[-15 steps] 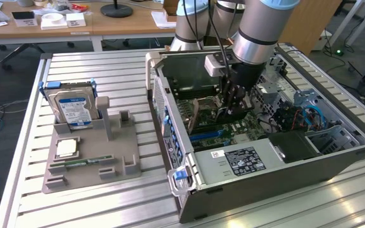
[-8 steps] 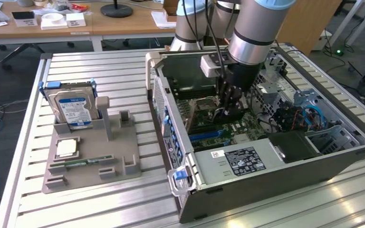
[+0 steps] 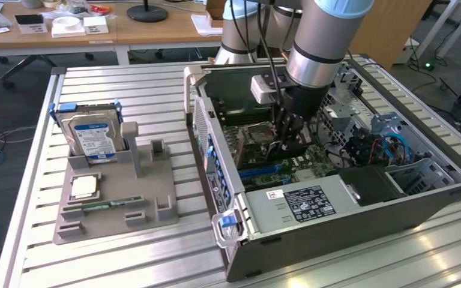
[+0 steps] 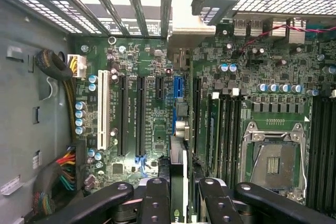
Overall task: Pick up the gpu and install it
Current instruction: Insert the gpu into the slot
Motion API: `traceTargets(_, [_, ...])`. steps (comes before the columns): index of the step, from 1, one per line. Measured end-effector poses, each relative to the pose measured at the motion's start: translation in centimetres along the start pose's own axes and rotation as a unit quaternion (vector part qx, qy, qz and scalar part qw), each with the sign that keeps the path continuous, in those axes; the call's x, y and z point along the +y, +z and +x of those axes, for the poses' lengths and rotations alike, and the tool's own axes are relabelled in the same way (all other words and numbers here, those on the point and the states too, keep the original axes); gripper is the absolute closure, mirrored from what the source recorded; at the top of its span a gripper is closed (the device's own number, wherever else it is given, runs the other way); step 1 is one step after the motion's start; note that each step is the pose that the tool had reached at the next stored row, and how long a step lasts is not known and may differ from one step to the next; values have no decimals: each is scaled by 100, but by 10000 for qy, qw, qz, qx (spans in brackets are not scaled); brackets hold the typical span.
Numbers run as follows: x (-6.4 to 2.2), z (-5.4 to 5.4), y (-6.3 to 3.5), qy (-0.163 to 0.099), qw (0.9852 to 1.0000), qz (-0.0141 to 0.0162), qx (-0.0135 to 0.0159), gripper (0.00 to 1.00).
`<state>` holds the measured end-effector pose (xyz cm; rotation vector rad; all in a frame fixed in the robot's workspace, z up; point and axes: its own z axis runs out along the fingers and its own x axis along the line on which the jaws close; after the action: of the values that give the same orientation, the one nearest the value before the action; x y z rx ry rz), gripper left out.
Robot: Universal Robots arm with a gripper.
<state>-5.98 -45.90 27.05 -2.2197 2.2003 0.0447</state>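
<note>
**GPU in gripper, inside case**

The gpu [image 4: 177, 166] stands edge-on over the motherboard [image 4: 131, 103] expansion slots, beside the blue slot. Whether it is seated, I cannot tell. The gripper [image 3: 285, 144] is narrowed onto it, a finger on each face. All of this sits within the open computer case [image 3: 335, 204]. The hard drive [image 3: 93, 137] stands upright in a grey holder [image 3: 118, 207] on the table [image 3: 134, 84].

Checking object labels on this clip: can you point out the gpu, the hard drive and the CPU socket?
gpu [image 4: 178, 174]: wrist view, on the card's upturned edge.
hard drive [image 3: 93, 138]: exterior view, on its blue-white label.
CPU socket [image 4: 275, 164]: wrist view, on the socket's middle.
</note>
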Motion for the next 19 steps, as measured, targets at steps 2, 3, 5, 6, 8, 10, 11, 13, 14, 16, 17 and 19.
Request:
traceTargets(2, [8, 0, 3, 3, 10000, 0, 0, 74])
traceTargets(3, [17, 0, 5, 6, 10000, 0, 0, 74])
traceTargets(5, [41, 0, 8, 13, 10000, 0, 0, 74])
traceTargets(6, [50, 0, 10, 16, 10000, 0, 0, 74])
traceTargets(8, [65, 0, 12, 19, 10000, 1, 1, 74])
traceTargets(10, [73, 0, 13, 19, 10000, 0, 1, 74])
traceTargets(11, [77, 0, 14, 19, 10000, 0, 0, 74])
traceTargets(13, [88, 1, 15, 19, 10000, 0, 0, 74])
traceTargets(14, [98, 1, 15, 19, 10000, 0, 1, 74])
traceTargets(16, [118, 1, 16, 19, 10000, 0, 0, 74])
traceTargets(17, [125, 1, 17, 19, 10000, 1, 0, 74])
traceTargets(19, [130, 8, 17, 18, 10000, 0, 1, 74])
